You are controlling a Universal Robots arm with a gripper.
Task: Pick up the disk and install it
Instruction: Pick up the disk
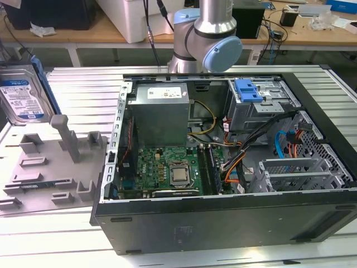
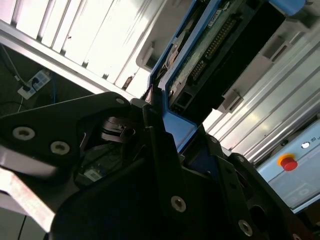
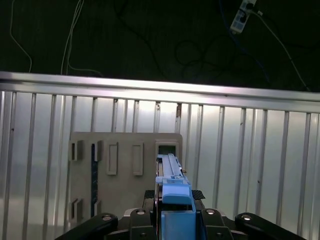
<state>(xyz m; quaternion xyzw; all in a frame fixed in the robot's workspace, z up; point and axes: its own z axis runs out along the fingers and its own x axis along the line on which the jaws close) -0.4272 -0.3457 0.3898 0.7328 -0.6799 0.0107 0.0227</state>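
The disk [image 1: 21,99], silver with a white-and-blue label and a blue frame, hangs upright in the air at the exterior view's far left, above the grey fixture plate [image 1: 53,167]. In the first wrist view I look along the disk's blue edge [image 3: 172,182], with my gripper [image 3: 172,217] shut on it from both sides and the fixture plate [image 3: 120,170] below. The second wrist view shows the disk's circuit-board side [image 2: 210,47] held between the black fingers [image 2: 160,150].
The open computer case [image 1: 223,223] lies on the slatted aluminium table [image 1: 83,84]. Inside it are a grey power-supply box [image 1: 159,111], the motherboard [image 1: 173,167], loose cables and a silver drive cage with a blue latch [image 1: 251,92]. A red button [image 2: 287,162] sits nearby.
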